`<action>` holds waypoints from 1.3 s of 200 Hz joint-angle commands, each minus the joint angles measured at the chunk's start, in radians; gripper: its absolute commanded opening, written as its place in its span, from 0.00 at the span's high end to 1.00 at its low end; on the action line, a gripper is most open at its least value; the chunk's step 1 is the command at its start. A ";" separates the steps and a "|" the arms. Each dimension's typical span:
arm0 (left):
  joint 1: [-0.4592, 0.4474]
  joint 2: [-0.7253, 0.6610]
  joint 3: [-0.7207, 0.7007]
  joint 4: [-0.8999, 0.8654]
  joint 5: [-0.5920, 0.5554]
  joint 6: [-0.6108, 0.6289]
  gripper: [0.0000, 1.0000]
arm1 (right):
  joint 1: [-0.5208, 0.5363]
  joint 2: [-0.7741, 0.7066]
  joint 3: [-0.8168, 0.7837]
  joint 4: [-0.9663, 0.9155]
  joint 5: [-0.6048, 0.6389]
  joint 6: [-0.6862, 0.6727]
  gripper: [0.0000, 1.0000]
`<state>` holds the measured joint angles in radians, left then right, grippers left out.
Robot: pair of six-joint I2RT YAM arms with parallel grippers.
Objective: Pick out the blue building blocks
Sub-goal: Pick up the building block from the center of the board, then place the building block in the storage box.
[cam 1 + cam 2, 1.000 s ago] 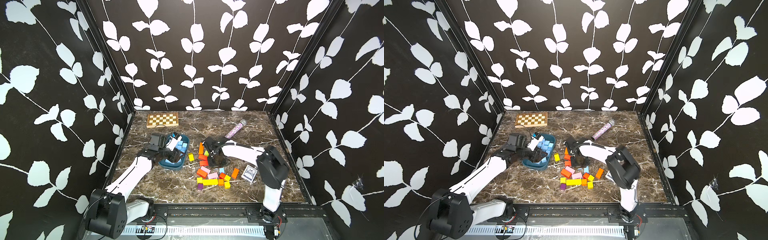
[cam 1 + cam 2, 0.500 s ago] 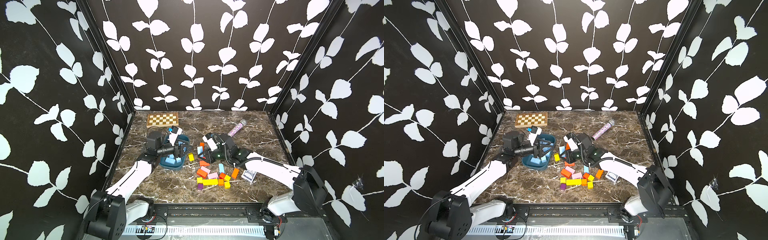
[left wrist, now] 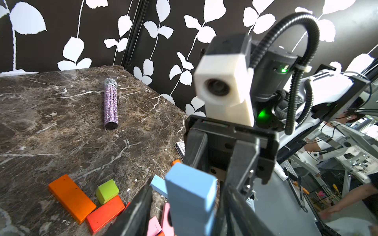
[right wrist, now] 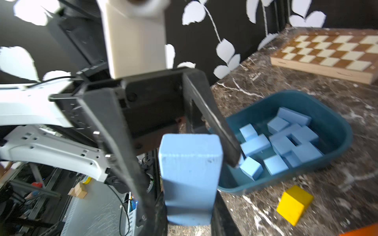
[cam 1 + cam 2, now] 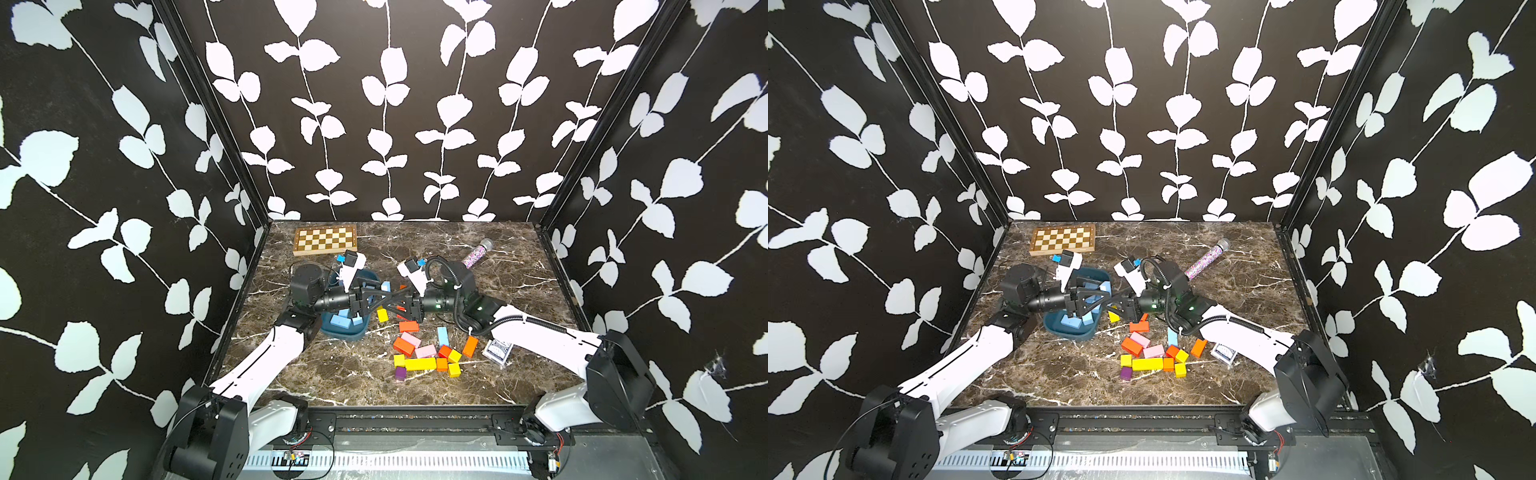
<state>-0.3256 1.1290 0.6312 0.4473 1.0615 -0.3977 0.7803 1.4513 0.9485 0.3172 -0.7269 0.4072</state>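
right claw [image 3: 214,171]: clamped on the far end of a long blue block [image 4: 190,175], holding it up off the table [image 5: 532,266]
left claw [image 5: 388,300]: nose to nose with the right one, fingers spread wide on either side of that same block. One finger is just beside it, the other clearly apart, so no grip on it
tray [image 4: 335,130]: dark teal tub, right below the left claw
blue blocks [image 4: 286,141]: a jumbled heap of cubes and bricks inside the tray
loose blue brick [image 5: 443,336]: lying flat on the table at the edge of the coloured pile
coloured pile [image 5: 419,364]: orange, yellow, pink and one purple, scattered front-middle, to the right of the tray
yellow cube [image 4: 294,201]: on its own, near the tray's rim
other stuff: chessboard [image 5: 325,240] back left, sparkly microphone [image 3: 110,106] back right, card deck [image 5: 496,352] beside the right arm
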 commanded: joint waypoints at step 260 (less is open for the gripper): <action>0.052 0.329 0.570 -1.387 -0.817 1.225 0.91 | -0.099 0.015 -0.122 -0.062 0.160 0.244 0.42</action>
<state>-0.2760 1.4151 1.1355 -0.8665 0.3084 0.9985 0.6800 1.4876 0.8066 0.2985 -0.5877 0.6647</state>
